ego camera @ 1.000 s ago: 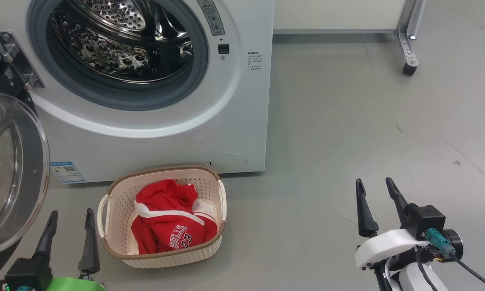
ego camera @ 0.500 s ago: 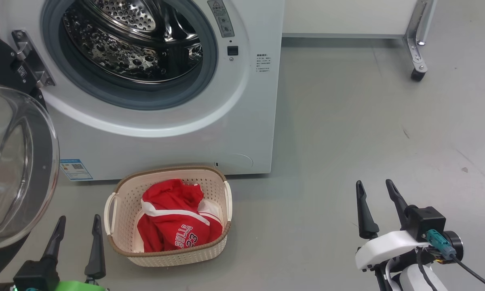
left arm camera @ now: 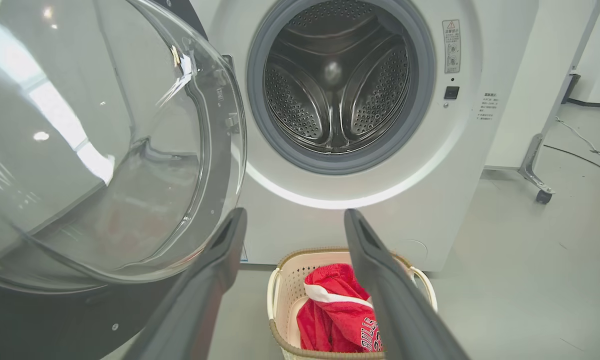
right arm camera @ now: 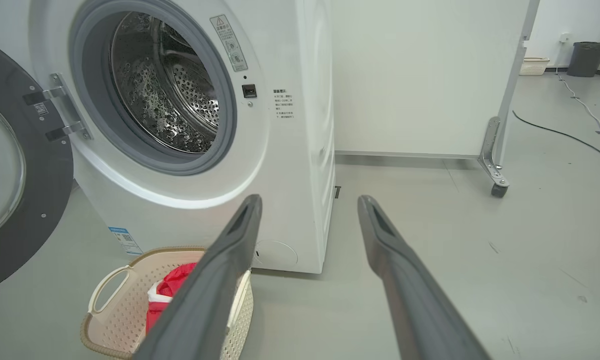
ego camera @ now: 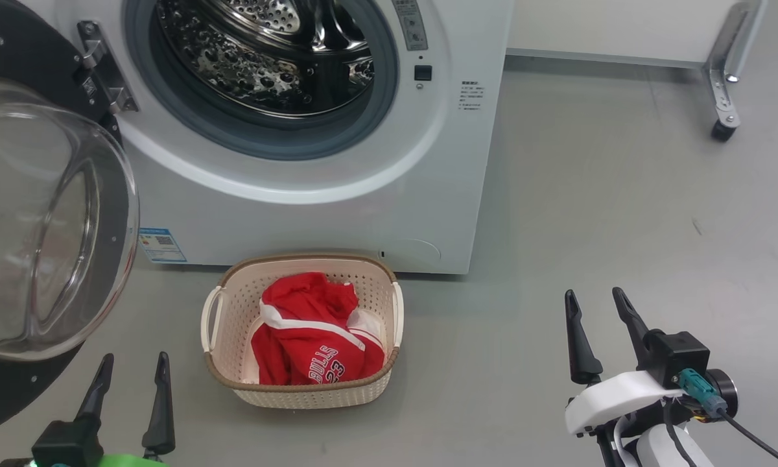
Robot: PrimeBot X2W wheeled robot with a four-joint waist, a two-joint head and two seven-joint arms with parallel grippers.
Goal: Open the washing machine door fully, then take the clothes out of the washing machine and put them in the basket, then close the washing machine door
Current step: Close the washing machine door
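The clothes [ego camera: 311,337] are lying in the basket [ego camera: 308,259] at the washing machine's [ego camera: 311,214] six o'clock. The door [ego camera: 45,227], at nine o'clock, is awaiting a push shut. Left gripper [ego camera: 136,355] and right gripper [ego camera: 592,292] are gaping, empty.

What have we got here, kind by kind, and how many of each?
Washing machine: 1
Washing machine door, open: 1
Basket: 1
Heap of red clothes, in the basket: 1
Robot tools, both open: 2 (left tool, right tool)
Total: 6
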